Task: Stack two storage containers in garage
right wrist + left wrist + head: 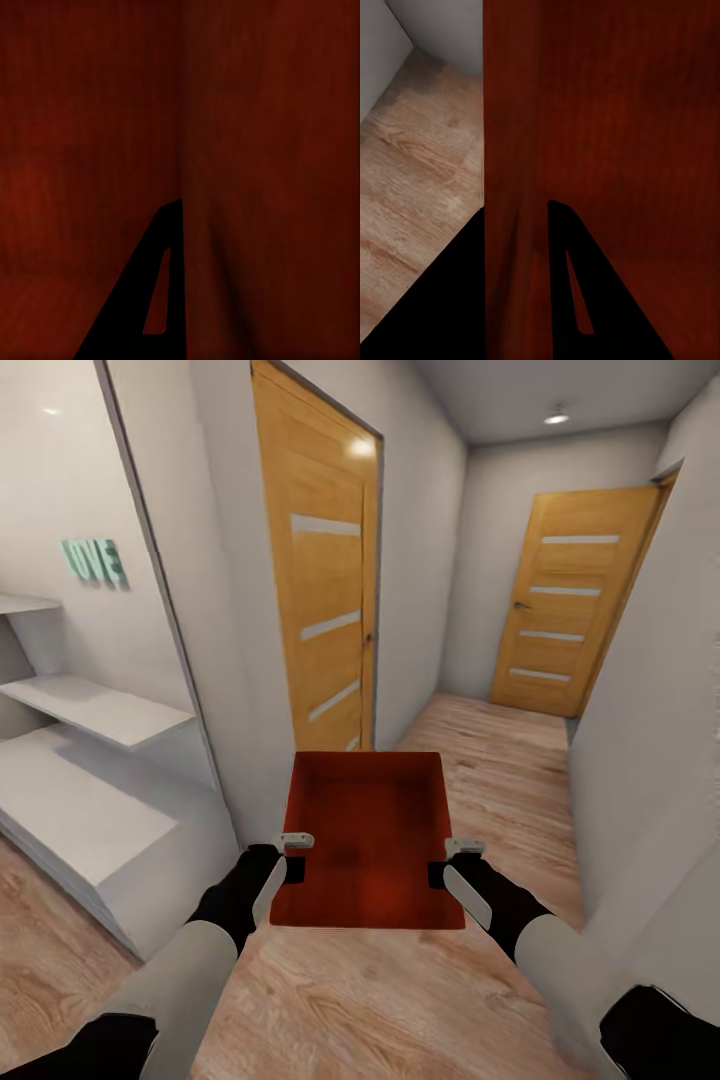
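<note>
One red-orange storage container [368, 840] hangs level in front of me above the wood-plank hallway floor, open side up and empty. My left gripper [290, 868] is shut on its left wall and my right gripper [440, 872] on its right wall. In the left wrist view the thin red wall [514, 112] runs between the two black fingers [450, 307]. In the right wrist view one black finger [127, 322] lies against the container's red inside [90, 112]. The garage and the living room are out of view.
I am in a narrow white hallway. A wood-panelled door [325, 590] stands close on the left and another door [570, 600] stands open at the far end. White shelves [90, 710] sit in an alcove at the left. A white wall [640, 740] runs close on the right.
</note>
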`<state>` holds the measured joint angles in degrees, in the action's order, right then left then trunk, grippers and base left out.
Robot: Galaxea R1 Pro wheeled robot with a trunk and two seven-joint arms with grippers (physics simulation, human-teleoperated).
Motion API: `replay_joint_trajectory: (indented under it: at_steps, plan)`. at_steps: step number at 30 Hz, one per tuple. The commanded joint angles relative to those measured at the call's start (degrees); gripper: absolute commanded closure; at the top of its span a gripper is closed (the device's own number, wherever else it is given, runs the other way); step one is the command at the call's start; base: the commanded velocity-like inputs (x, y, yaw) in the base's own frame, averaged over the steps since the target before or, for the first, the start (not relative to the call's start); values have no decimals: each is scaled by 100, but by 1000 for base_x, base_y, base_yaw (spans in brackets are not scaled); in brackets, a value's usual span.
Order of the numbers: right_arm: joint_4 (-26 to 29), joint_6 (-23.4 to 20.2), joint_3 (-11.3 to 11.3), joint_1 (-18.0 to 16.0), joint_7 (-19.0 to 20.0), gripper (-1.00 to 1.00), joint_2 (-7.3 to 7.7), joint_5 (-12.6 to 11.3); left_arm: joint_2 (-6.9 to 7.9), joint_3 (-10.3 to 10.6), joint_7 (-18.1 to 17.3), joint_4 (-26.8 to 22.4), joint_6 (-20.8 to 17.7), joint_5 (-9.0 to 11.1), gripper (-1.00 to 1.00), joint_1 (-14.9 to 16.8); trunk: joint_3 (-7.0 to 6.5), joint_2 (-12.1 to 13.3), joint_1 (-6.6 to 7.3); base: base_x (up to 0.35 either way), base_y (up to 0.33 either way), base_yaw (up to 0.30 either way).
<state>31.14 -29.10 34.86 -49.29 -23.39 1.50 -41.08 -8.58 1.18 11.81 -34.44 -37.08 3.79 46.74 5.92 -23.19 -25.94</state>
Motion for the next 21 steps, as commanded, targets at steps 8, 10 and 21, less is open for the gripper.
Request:
replay_joint_trajectory:
  at_steps: [8,10,21]
  plan:
    - [15,142,-251,-11,-113,100,309,270,5,5,58,-1,-36,26,100,2,12,-13,-7,321,0,-240]
    - [15,142,-251,-11,-113,100,309,270,5,5,58,-1,-36,26,100,2,12,-13,-7,321,0,-240]
    - [15,142,-251,-11,-113,100,308,270,5,5,58,-1,-36,26,100,2,12,-13,-7,321,0,-240]
